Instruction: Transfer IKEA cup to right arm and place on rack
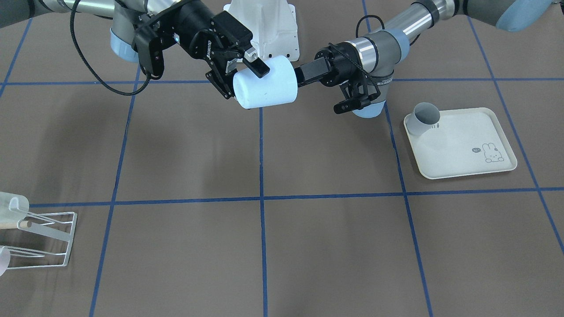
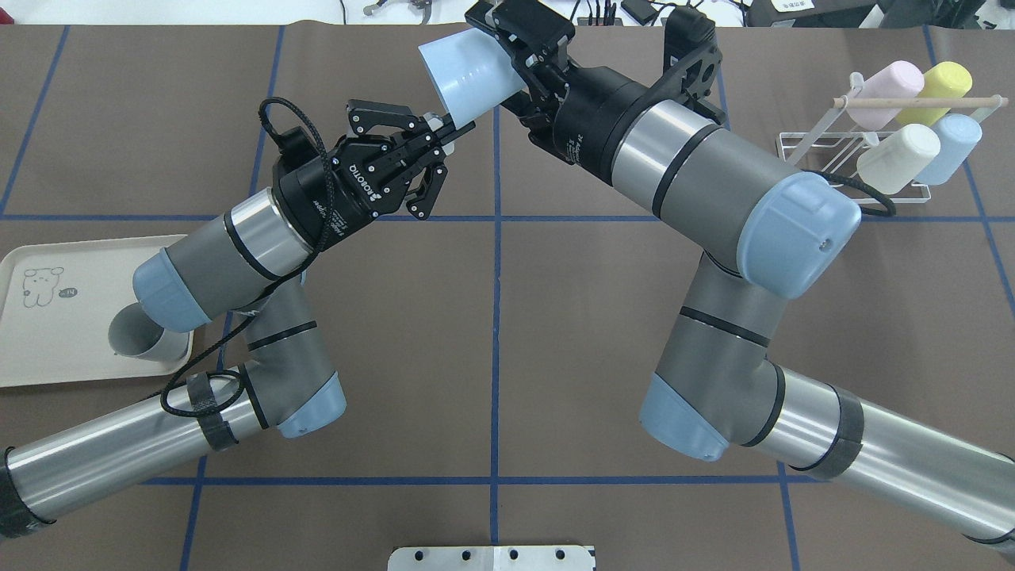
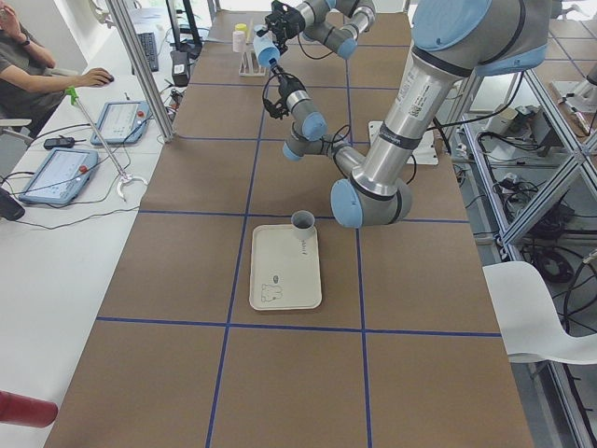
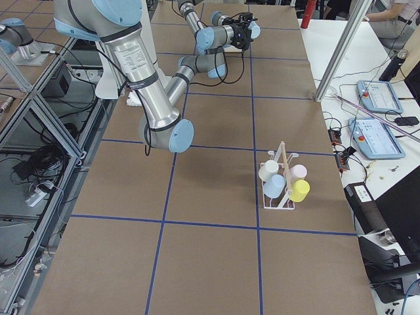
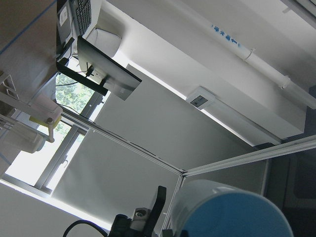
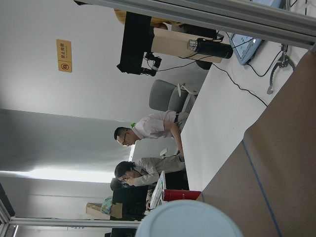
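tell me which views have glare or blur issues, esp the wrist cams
Left wrist view: bright window washes out, the close pale blue cup looks soft. Right wrist view: the cup rim at the bottom is blurred, the ceiling light strip glares. Front-facing view: even light, soft arm shadows on the table.

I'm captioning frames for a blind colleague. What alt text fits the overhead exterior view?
Two silver-grey robot arms meet above a brown table; the left gripper holds a pale blue plastic cup, with the right gripper at its base. A white wire rack holds four cups; a cream tray holds a grey one.
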### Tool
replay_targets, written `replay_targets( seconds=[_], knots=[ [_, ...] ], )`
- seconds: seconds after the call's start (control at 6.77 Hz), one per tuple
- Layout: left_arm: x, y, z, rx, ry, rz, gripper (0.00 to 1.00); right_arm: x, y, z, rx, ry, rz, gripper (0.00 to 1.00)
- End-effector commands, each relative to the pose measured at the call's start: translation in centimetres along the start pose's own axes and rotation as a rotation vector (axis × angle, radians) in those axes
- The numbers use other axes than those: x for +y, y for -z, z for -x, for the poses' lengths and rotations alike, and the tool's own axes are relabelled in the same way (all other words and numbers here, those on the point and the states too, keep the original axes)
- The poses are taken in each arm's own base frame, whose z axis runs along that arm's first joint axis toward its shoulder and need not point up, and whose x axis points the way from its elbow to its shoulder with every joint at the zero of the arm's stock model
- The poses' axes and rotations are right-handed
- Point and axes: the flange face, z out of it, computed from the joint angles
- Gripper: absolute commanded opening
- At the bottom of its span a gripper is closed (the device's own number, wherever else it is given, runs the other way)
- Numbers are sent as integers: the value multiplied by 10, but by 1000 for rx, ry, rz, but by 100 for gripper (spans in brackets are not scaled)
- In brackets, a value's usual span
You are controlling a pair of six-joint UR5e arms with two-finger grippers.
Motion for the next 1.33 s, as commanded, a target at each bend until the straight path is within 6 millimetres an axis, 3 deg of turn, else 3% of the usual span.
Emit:
replay_targets(
  seconds=[0.0,0.3,0.44,0.74,1.03,1.18],
  knots=[
    [4,-1,-2,6,3,9,0,0,0,0,0,0,0,99],
    [10,-1,3,3,14,13,0,0,0,0,0,0,0,98],
    [11,-1,6,1,17,14,0,0,0,0,0,-8,0,93],
    [13,-1,5,-2,20,22,0,0,0,-1,1,-26,-1,0],
    [15,-3,4,-2,-4,26,100,-4,-2,-3,8,-15,-6,0],
    [17,-4,2,6,-35,28,100,-7,-3,-3,8,-15,-10,0]
  ],
)
